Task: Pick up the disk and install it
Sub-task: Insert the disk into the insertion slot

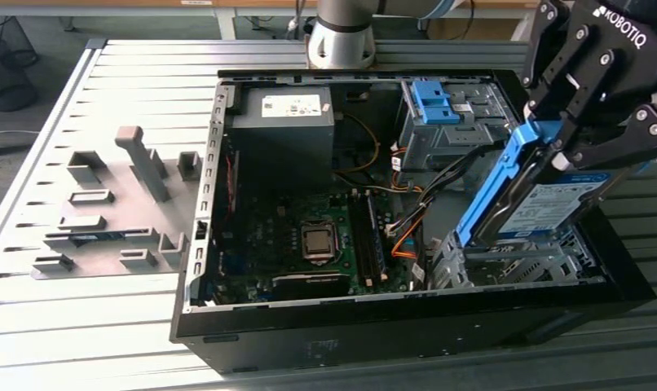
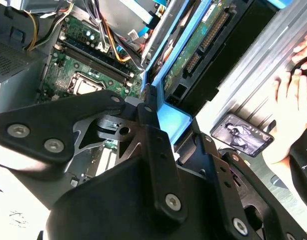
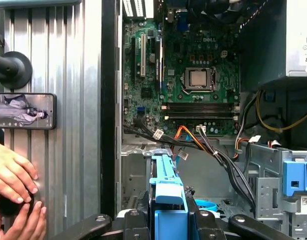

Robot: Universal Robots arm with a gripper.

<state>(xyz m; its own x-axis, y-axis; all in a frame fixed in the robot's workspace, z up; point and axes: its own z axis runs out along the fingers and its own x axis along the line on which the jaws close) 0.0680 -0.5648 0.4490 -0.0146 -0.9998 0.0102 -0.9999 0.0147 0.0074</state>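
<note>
pincer clenched on the disk, right side of exterior view; disk hangs on edge below pincer, long axis steep, leaning lower-left; lower end at the drive cage mouth in the case lower-right corner; contact unclear

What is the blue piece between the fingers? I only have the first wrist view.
Observer: A rail of the disk. In the exterior view the fingers are shut on it, and its white-and-blue label shows.
Operator: Is it seated in the case?
Observer: No. It hangs tilted over the metal bay at the exterior view's right. I cannot tell if its lower end touches.
Operator: And its other face?
Observer: In the second wrist view, a green circuit board shows there.
</note>
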